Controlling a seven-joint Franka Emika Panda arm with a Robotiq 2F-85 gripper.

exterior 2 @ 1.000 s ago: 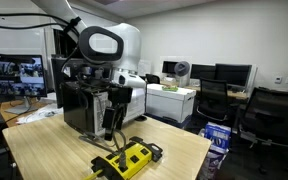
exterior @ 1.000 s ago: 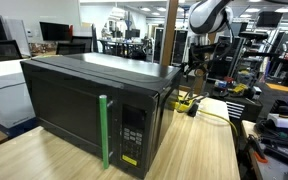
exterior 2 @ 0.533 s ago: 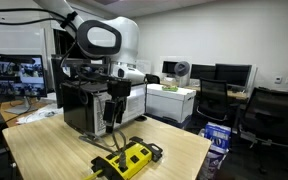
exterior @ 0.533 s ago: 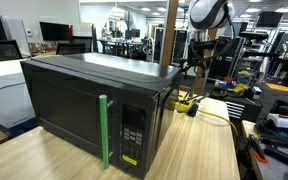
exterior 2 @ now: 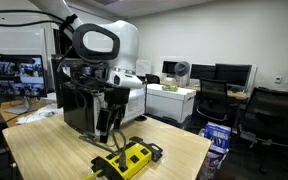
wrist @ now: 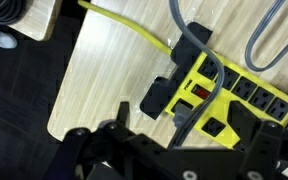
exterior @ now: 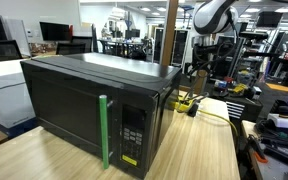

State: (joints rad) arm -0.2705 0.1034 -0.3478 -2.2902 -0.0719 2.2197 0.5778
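End effector [exterior 2: 106, 125]: fingers spread, empty, above strip.
Power strip [wrist: 234, 95]: near bench [exterior 2: 44, 150] corner, plugs [wrist: 164, 95] seated.
Handling: rigid, likely light (cords [wrist: 124, 25] may drag).
Where to hold: across bare yellow end, clear of plugs.

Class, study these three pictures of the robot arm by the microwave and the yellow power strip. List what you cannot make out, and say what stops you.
Gripper: open, but fine detail cannot be told; small and dark in both exterior views, blurred at the wrist view's bottom edge.
Power strip: its right end is cut off by the wrist view's edge.
Microwave keypad: buttons too small to read in an exterior view.
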